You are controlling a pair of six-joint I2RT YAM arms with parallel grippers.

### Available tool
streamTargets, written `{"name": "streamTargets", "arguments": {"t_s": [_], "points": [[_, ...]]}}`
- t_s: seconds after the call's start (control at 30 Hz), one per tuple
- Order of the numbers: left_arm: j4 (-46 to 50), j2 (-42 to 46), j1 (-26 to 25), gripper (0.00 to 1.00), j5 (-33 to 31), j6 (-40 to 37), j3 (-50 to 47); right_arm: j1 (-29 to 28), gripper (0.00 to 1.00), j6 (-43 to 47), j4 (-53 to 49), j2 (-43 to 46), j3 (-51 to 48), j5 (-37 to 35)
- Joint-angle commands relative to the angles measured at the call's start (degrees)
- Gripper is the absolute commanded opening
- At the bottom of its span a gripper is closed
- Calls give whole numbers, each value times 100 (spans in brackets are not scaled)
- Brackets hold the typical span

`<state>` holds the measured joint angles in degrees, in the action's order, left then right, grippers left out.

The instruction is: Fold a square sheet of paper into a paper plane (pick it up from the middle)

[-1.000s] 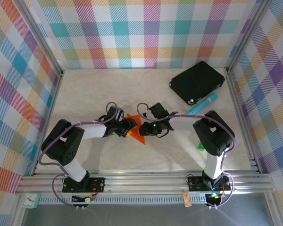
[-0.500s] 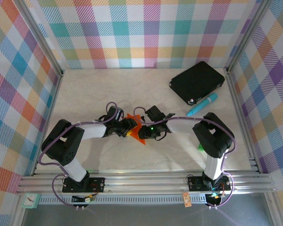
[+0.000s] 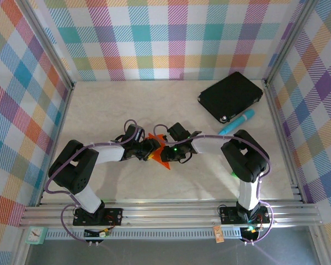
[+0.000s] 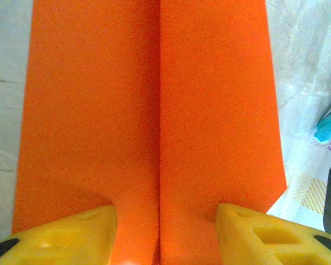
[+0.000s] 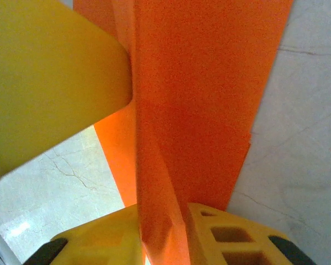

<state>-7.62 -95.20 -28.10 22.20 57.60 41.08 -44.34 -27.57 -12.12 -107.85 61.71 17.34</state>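
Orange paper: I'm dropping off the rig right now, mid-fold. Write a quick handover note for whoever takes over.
Left gripper: open, with its fingers spread either side of the centre crease of the orange paper.
Right gripper: closed on the paper's raised centre fold.
Paper: mid-table, between the two grippers, already folded lengthwise with a centre crease.
Done: the early folds are in.
Left: probably sharpen the ridge, shape the wings, then release.
The black pad and teal pen lie at the far right, away from the work.

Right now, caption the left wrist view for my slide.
Left gripper fingers straddle the centre crease of the orange paper.
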Motion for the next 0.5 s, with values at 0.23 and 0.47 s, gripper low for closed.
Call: {"name": "streamTargets", "arguments": {"t_s": [0.23,0.47], "points": [[878,-267,-119,52,-253,-21,-248,-32,22,94,50,-106,77,23],[1176,-147,-121,52,-388,-142,-173,-33,27,182,-119,138,113,-227]]}}
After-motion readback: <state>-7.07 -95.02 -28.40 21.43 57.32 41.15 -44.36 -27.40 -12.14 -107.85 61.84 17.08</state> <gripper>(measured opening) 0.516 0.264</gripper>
